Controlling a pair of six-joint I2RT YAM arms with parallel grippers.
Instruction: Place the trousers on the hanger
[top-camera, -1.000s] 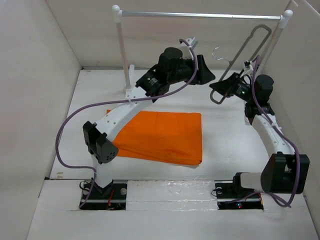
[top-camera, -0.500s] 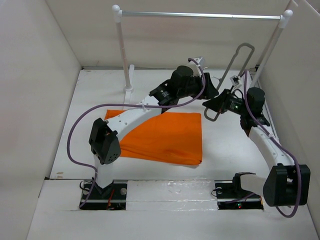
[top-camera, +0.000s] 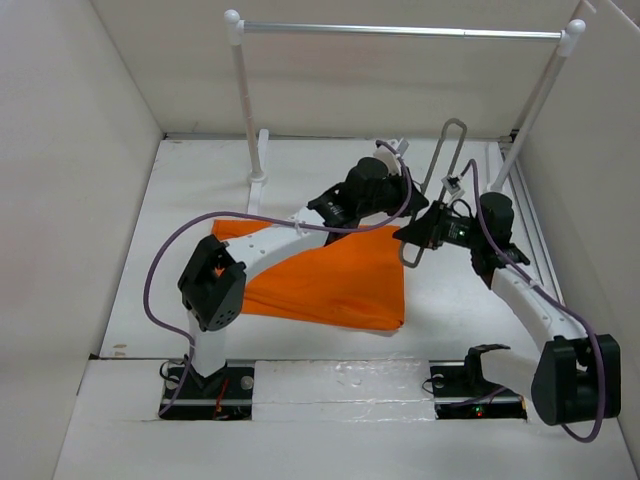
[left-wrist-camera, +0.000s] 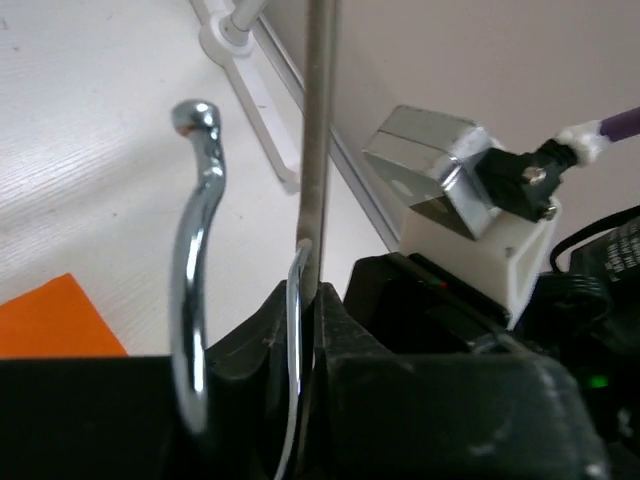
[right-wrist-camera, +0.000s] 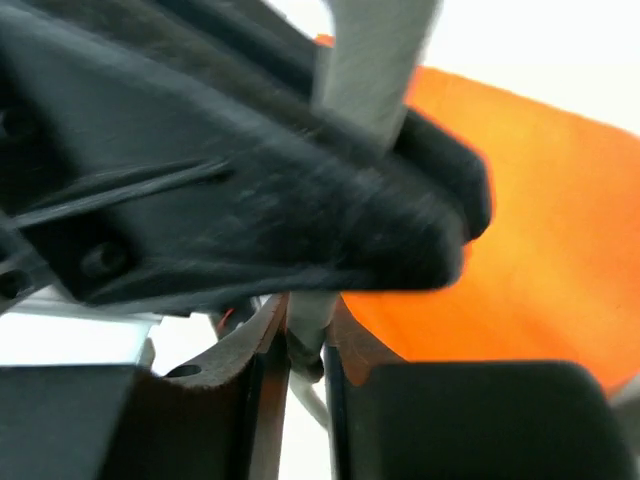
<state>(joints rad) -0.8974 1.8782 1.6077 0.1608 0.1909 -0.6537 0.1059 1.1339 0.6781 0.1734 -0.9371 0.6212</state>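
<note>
Near the trousers (top-camera: 340, 280), left pincer (left-wrist-camera: 305, 300) and right pincer (right-wrist-camera: 305, 340) grip the hanger (left-wrist-camera: 318, 120).

1 pair of trousers (top-camera: 335, 275), 1 hanger (left-wrist-camera: 318, 120), 1 rail (top-camera: 400, 30), 2 posts (top-camera: 243, 100), 2 arms (top-camera: 270, 243)

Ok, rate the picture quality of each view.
Top external: sharp, evenly lit, only soft shadows. Left wrist: glare along the hanger's hook, black foreground murky. Right wrist: heavily blurred up close, the trousers just a soft orange field.
</note>
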